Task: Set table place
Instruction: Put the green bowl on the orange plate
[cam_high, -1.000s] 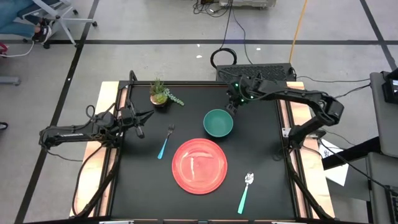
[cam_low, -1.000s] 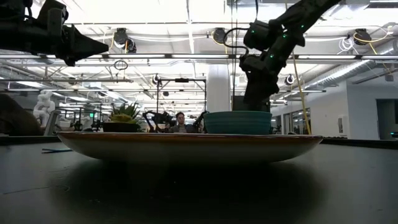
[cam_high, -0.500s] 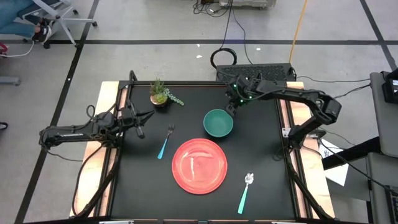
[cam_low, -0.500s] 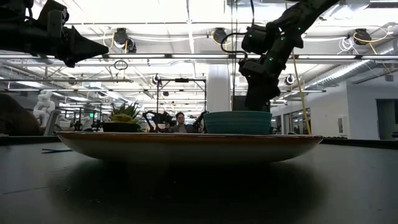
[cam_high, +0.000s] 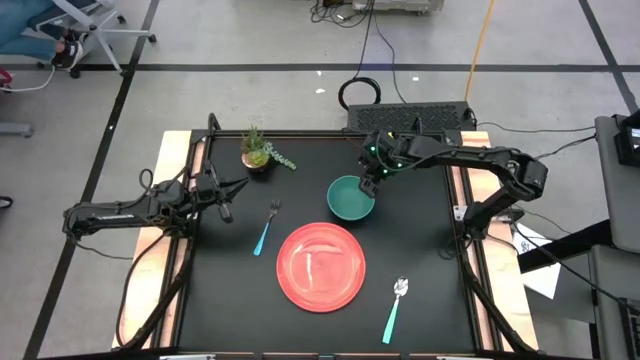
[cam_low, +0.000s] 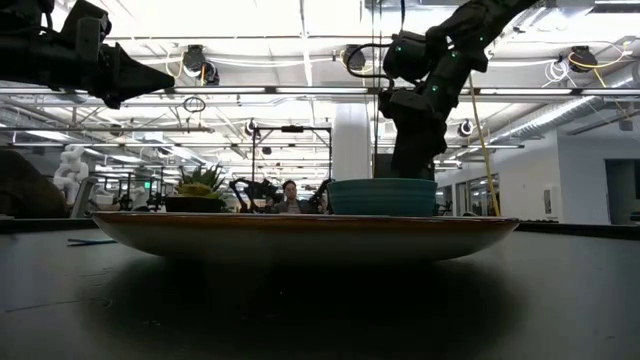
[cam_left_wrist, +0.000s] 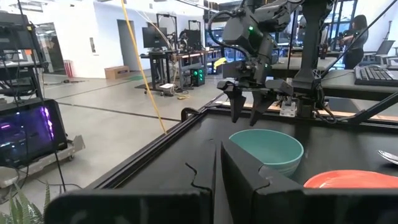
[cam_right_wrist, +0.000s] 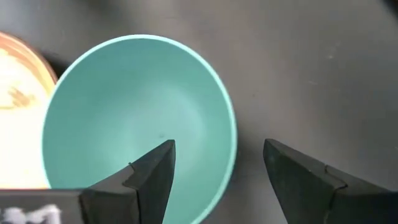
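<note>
The teal bowl (cam_high: 351, 198) stands on the black table (cam_high: 420, 250), just beyond the red plate (cam_high: 320, 265). The fork (cam_high: 265, 228) lies left of the plate, the spoon (cam_high: 395, 308) near its right side. My right gripper (cam_high: 368, 180) is open, pointing down over the bowl's far right rim. In the right wrist view, one finger (cam_right_wrist: 149, 171) is over the bowl's inside (cam_right_wrist: 124, 112) and one finger (cam_right_wrist: 298, 174) outside. The left wrist view shows its tips (cam_left_wrist: 245, 115) above the rim, apart from it. My left gripper (cam_high: 232, 195) is shut, above the table's left side.
A small potted plant (cam_high: 258, 152) stands at the table's far left, beyond the fork. Pale wooden strips (cam_high: 178, 240) and black frame rails run along both short sides. Bare black tabletop lies right of the bowl and plate (cam_high: 430, 220).
My right gripper has moved from beyond the bowl toward the table's near edge and a little left, coming over the bowl's far right rim. The bowl, plate, fork and spoon have stayed in place.
</note>
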